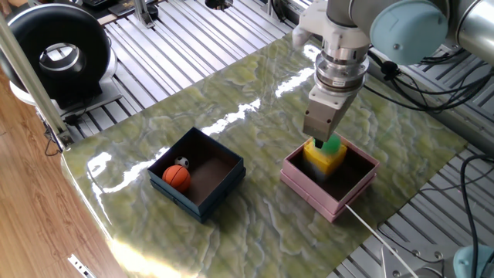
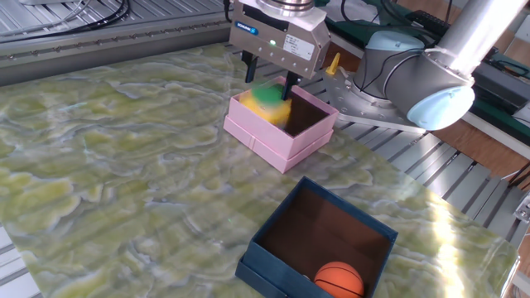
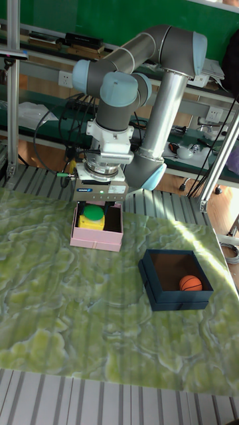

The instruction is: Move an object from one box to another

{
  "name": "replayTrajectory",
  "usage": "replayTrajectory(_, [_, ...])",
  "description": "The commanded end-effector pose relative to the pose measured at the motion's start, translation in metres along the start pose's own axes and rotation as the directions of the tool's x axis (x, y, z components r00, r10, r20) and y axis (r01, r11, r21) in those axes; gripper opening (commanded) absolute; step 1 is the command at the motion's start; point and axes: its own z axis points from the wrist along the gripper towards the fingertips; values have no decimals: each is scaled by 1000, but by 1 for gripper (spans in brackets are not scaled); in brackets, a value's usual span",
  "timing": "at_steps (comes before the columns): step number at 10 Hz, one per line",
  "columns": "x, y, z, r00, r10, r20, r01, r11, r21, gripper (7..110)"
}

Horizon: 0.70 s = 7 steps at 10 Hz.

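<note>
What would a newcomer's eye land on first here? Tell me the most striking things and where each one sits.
First, the big grey and light-blue arm with its hand open above the pink box near the table's edge. Just below it, a yellow block with a green top, blurred in one fixed view, lies in that box. Apart from them, an orange ball rests in a corner of the navy-blue box.
</note>
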Motion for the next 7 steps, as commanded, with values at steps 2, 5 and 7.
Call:
replayTrajectory(2, [-2, 1, -1, 1000, -18, 11, 18, 1000, -9, 66])
replayTrajectory(5, [-2, 2, -3, 1000, -17, 9, 17, 1000, -12, 66])
replayTrajectory(7, [-4, 7, -10, 1000, -12, 9, 12, 1000, -29, 66])
